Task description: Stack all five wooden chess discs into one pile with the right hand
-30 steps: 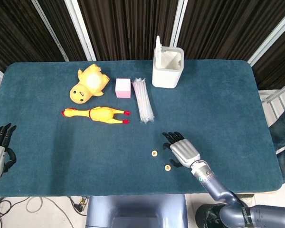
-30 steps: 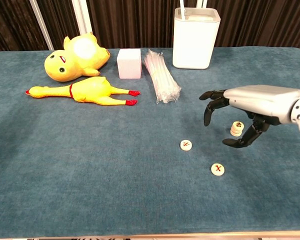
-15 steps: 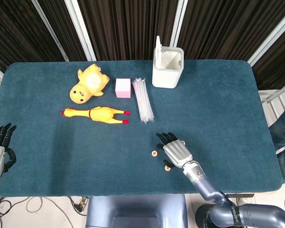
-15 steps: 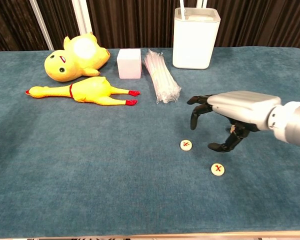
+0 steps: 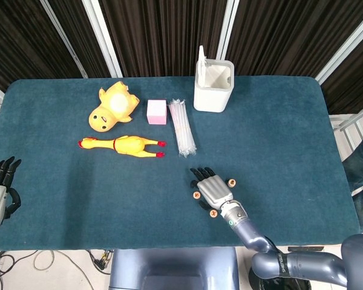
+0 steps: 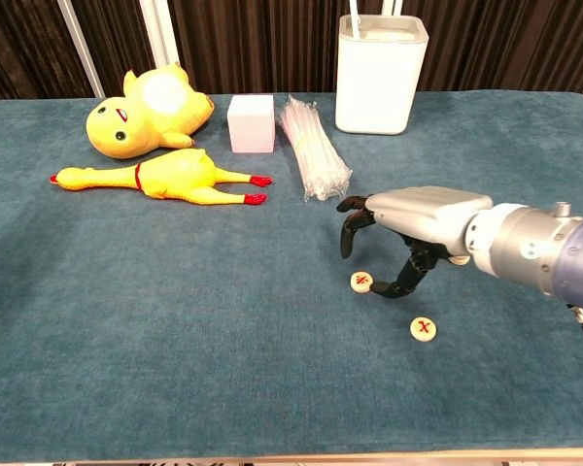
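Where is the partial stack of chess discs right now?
In the head view the disc stack sits on the table just right of the right hand, nearer the front edge; the chest view hides it behind that hand.

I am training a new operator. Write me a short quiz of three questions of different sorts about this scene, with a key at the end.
1. True or false: the right hand already holds a wooden disc.
2. Multiple choice: which thing lies closest to the white container? A) the rubber chicken B) the bundle of straws C) the yellow duck toy
3. Short answer: in the chest view, how many single discs lie flat on the blue table in front of the right hand?

Key
1. False. Its fingers are spread above the nearer disc, holding nothing.
2. B
3. Two: that disc and another disc closer to the camera.
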`<state>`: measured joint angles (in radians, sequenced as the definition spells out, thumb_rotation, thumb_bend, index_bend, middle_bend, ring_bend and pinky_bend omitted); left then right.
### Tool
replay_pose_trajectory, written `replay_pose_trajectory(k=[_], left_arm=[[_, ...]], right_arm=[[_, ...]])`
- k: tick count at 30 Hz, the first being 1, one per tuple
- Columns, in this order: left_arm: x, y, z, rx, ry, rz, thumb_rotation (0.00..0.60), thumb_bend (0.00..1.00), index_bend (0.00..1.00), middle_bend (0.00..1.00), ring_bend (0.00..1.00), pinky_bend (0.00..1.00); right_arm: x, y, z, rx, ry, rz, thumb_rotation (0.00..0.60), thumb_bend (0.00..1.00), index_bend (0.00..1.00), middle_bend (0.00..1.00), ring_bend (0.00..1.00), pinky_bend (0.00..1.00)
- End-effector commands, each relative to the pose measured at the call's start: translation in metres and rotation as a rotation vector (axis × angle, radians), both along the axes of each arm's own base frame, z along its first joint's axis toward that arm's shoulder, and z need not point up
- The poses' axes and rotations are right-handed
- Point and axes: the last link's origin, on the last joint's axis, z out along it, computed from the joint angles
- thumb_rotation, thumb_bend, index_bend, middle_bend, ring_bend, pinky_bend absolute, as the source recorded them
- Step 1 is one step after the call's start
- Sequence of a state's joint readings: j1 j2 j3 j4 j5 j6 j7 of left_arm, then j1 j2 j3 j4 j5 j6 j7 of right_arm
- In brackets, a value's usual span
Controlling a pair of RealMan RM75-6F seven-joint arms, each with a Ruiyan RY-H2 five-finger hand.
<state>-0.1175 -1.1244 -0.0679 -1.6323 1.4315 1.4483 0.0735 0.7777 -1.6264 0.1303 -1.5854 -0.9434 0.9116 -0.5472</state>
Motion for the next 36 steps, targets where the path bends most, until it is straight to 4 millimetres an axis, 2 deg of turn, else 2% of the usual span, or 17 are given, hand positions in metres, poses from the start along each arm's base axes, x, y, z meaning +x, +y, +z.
replay_pose_trajectory(k=[1,12,36], left_arm=[[0.0,0.0,0.0,0.0,0.0,0.0,0.6,0.82,0.07,0.0,0.0,0.02],[0.0,0.0,0.0,0.0,-0.001,-0.001,0.6,0.82,0.07,0.0,0.0,0.03],[0.0,-0.001,0.0,0.004,0.004,0.0,0.6,0.82,0.07,0.0,0.0,0.04]], right_arm=[[0.002,-0.002,-0.004,0.0,0.002,0.001,0.6,0.42,0.35,0.0,0.0,0.09],[-0.007,-0.005,-0.008,-0.002,0.012,-0.018,0.6,0.42,0.38,0.0,0.0,0.09],[-0.013,-0.005,-0.016,0.013,-0.007,-0.024,0.6,0.42,0.45,0.0,0.0,0.09]])
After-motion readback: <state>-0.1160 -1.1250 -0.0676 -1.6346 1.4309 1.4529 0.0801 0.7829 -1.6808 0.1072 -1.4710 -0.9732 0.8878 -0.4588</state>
